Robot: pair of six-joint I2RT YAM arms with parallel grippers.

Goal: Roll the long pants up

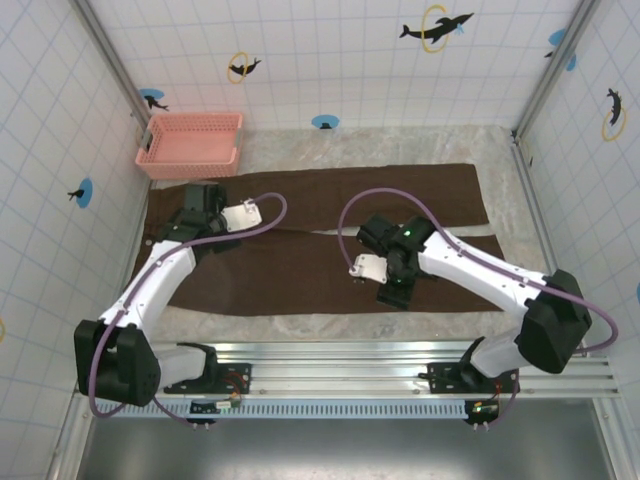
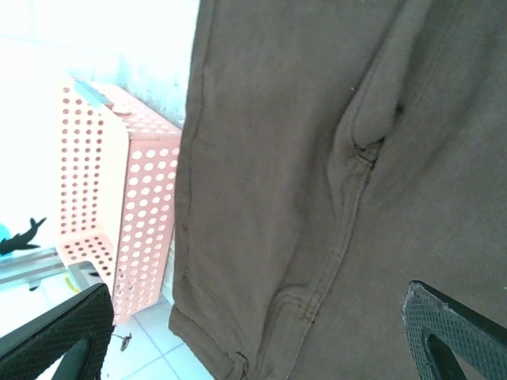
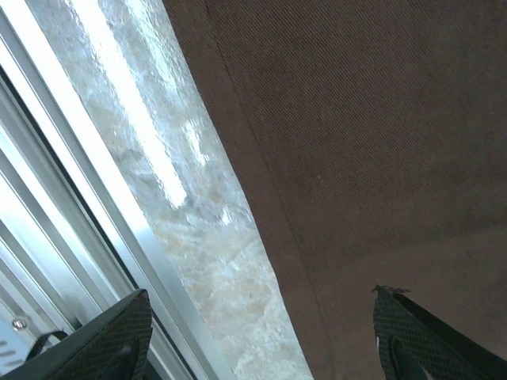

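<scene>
The left claw [image 1: 200, 203] and the right claw [image 1: 394, 291] both hang spread wide above the cloth, gripping nothing.

The long pants [image 1: 330, 255] lie flat across the bench [image 1: 400, 145], with the waist at the left just beside the pink basket [image 1: 190, 145] and the legs running right. The left claw is over the waist end near the crotch seam [image 2: 348, 206]. The right claw is over the near leg's near edge, partly above bare bench. My worry is a lopsided start: if the right one closes there, it may catch only the hem or scrape the bench. The left might pinch just the top layer, so the roll would bunch and skew, and the waist corner could snag the basket.
</scene>
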